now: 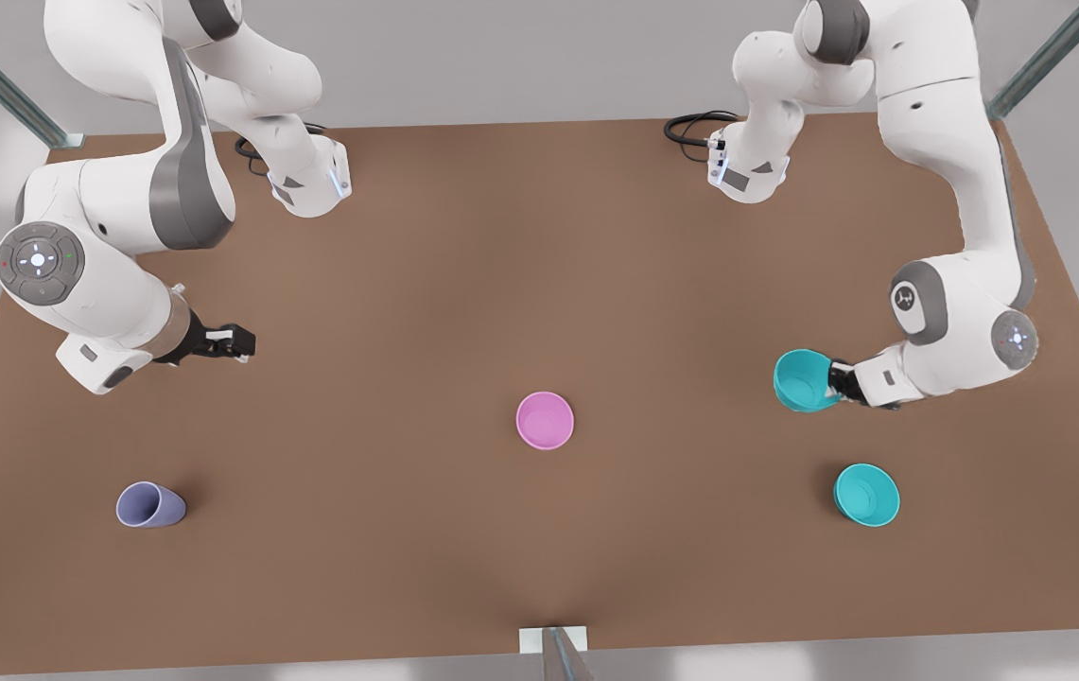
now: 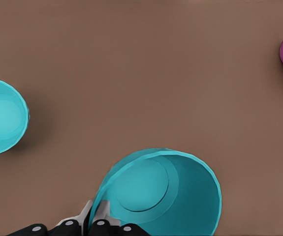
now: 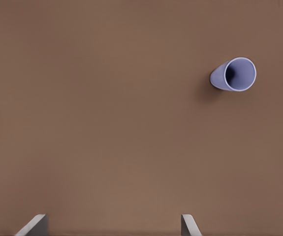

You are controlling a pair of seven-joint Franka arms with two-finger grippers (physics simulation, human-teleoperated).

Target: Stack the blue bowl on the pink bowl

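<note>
- Gripping the blue bowl [image 1: 805, 380] by its rim above the table [image 1: 539, 284], the left gripper [image 1: 837, 380] is clamped; pink bowl [image 1: 545, 420] lies well apart, a second teal bowl [image 1: 866, 495] near.
- Left wrist view: fingers [image 2: 101, 216] pinch the bowl's wall.
- Right wrist view: right gripper [image 3: 114, 223], spread wide and empty, waits; lavender cup [image 3: 235, 74] well beyond.

blue bowl [image 1: 804, 380]: smooth plastic | pink bowl [image 1: 545, 420]: smooth plastic | table [image 1: 539, 246]: matt brown

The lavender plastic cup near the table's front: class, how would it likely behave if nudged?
The lavender plastic cup stands taller and narrower than the bowls, so it may tip. Its round wall suggests it would then roll. It probably stays stiff.
</note>
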